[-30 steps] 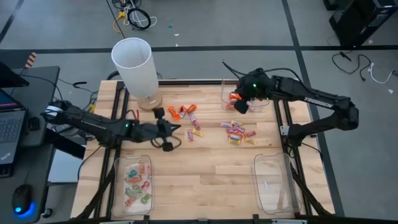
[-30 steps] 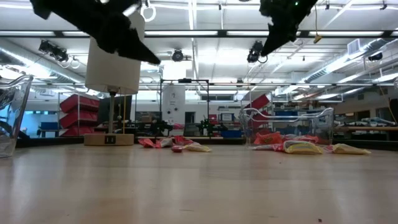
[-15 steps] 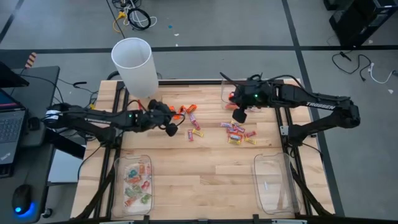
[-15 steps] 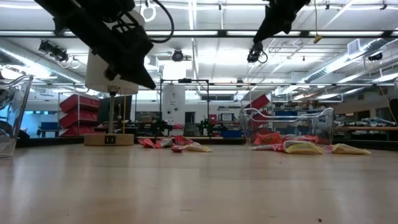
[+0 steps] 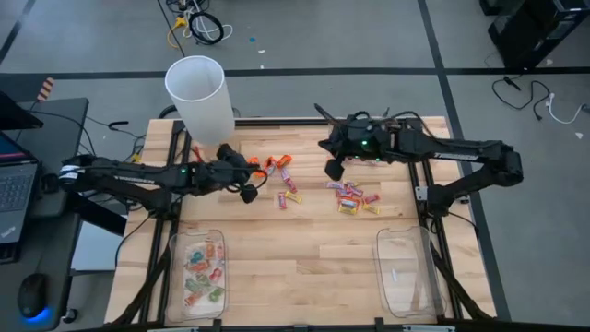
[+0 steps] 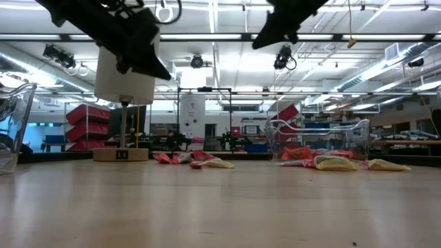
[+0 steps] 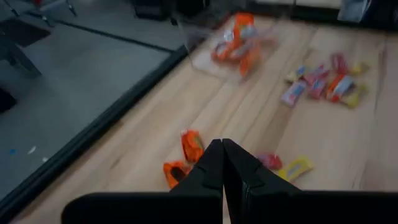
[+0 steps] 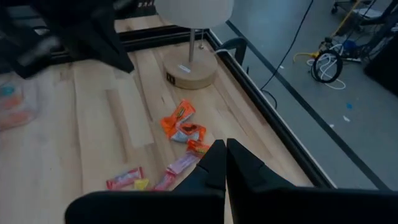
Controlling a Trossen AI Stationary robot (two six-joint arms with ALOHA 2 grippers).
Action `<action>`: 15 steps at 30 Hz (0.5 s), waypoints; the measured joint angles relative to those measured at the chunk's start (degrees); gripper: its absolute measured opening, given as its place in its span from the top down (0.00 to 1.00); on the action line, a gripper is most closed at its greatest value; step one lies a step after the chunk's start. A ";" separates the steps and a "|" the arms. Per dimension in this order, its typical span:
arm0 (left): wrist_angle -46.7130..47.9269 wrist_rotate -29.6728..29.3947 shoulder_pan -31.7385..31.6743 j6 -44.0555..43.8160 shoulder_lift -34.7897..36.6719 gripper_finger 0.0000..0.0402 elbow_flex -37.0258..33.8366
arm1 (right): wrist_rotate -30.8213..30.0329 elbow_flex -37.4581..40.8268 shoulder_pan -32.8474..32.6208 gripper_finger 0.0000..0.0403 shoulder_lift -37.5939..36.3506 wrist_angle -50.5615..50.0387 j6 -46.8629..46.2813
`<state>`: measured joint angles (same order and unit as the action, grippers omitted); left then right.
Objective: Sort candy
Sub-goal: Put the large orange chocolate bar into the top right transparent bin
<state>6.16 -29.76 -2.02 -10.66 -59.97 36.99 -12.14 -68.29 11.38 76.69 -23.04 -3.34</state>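
Wooden table (image 5: 304,267) holds scattered candy (image 5: 355,197) between a white lamp (image 5: 200,97) and clear trays (image 5: 406,277); both jaws pressed together.

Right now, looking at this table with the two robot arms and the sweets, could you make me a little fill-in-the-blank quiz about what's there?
1. The fingers of the left gripper and the right gripper are both ____.
2. The clear tray that already has candy in it sits on the robot's ____ side.
3. The loose candy lies on a table made of ____.

Missing words: shut; left; wood
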 joint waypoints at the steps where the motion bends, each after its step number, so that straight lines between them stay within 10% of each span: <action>1: 0.59 -0.03 0.00 0.48 1.42 1.00 0.00 | 0.01 0.02 0.00 1.00 1.36 1.84 0.29; 15: 12.21 -3.52 0.04 4.14 15.45 1.00 0.00 | 0.39 -9.94 0.26 1.00 18.48 12.51 2.08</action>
<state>18.37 -33.28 -1.98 -6.52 -44.51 36.99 -11.75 -78.23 11.64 95.17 -10.53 -1.26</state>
